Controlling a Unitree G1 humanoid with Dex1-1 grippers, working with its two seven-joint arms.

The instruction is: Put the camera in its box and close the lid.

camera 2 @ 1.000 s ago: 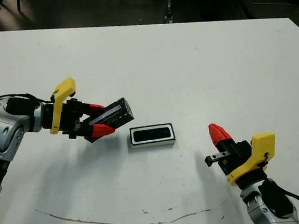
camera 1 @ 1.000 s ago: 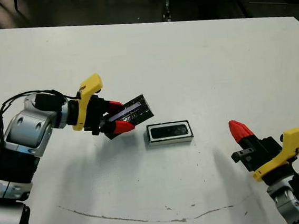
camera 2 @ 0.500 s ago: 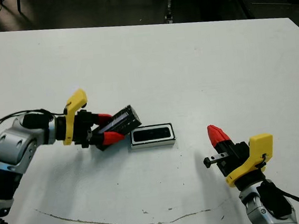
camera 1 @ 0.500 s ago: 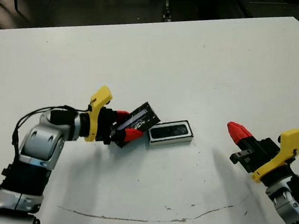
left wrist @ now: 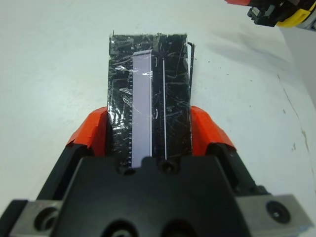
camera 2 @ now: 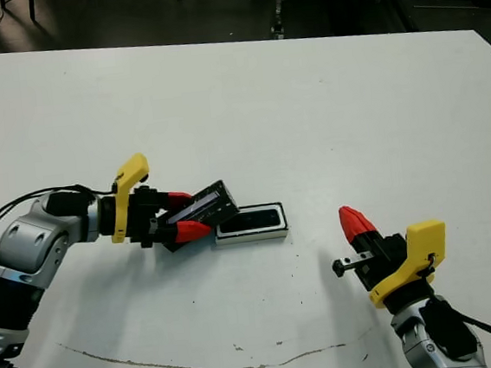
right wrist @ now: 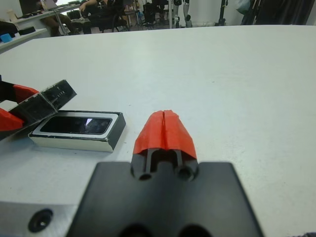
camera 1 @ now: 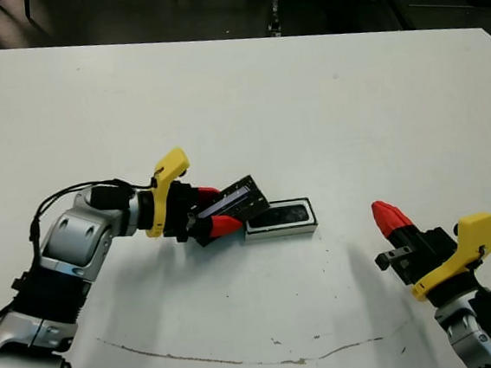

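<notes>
The left gripper (camera 1: pixel 215 215) is clamped on the lid (camera 1: pixel 237 202), held tilted with its far end over the left end of the box (camera 1: pixel 279 218). The box sits near the middle of the table (camera 1: pixel 307 100), with the camera (right wrist: pixel 76 124) lying inside it. The right gripper (camera 1: pixel 391 218), fingers pressed together, hovers near the table's front right corner, well apart from the box.
</notes>
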